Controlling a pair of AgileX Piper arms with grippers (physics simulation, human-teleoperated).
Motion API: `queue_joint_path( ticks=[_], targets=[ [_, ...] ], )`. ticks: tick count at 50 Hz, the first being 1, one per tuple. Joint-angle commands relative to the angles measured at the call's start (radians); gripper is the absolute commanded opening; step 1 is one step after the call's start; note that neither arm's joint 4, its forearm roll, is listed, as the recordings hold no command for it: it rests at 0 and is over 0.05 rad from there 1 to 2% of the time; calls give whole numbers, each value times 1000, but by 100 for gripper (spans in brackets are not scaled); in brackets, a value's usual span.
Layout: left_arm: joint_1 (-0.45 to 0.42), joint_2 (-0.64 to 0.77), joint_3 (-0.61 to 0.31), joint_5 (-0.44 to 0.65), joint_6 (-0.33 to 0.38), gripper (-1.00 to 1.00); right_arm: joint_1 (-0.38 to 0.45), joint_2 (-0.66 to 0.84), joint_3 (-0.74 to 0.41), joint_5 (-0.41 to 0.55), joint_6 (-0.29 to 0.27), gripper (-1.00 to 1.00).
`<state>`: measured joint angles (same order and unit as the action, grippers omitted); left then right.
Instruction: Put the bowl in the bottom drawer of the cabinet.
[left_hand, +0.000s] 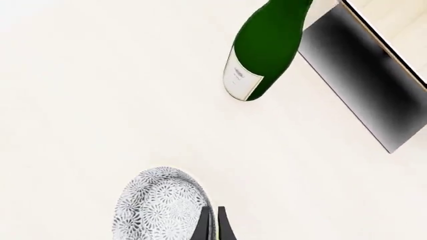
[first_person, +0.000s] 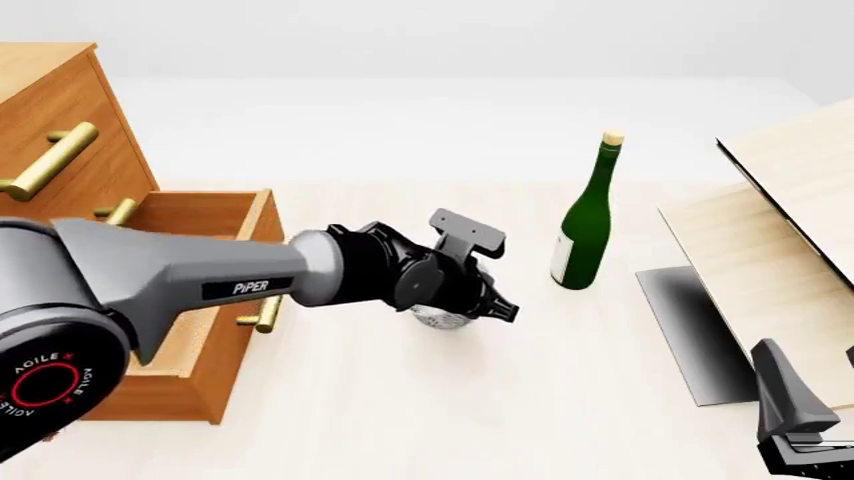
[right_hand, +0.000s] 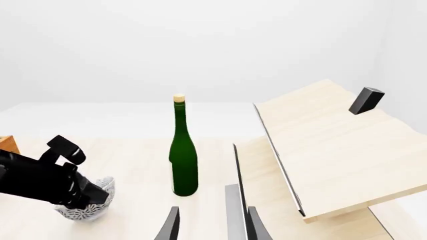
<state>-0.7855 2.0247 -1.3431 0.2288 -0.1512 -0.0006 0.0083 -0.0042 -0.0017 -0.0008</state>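
The left gripper (first_person: 497, 308) is closed on the rim of the bowl (first_person: 441, 316), a small speckled white one sitting near the middle of the table (first_person: 400, 420). The bottom drawer (first_person: 200, 300) of the cabinet (first_person: 54, 120) stands pulled open at the table's left edge. A green bottle (first_person: 585, 225) stands upright beyond the bowl, and the right gripper (right_hand: 210, 225) waits near the right front corner, jaws parted and empty.

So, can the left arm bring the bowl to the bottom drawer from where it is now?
Probably yes. The left gripper is closed on the rim of the bowl, and the bottom drawer stands pulled out close beside that arm. Nothing lies between them; the green bottle stands on the far side.
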Motion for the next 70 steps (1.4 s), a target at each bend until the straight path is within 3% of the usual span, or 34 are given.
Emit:
queue_joint_path(
  ticks=[1,13,24,39,70],
  targets=[
    [33,-63,10,-25,10,-100,0,0,0,0,0,100],
    [48,-119,0,-44,4,-100,0,0,0,0,0,100],
    [66,-164,69,-123,-12,-100,0,0,0,0,0,100],
    [68,-254,109,-144,-10,-100,0,0,0,0,0,100],
    [148,-405,178,-127,55,-100,0,0,0,0,0,100]
  ],
)
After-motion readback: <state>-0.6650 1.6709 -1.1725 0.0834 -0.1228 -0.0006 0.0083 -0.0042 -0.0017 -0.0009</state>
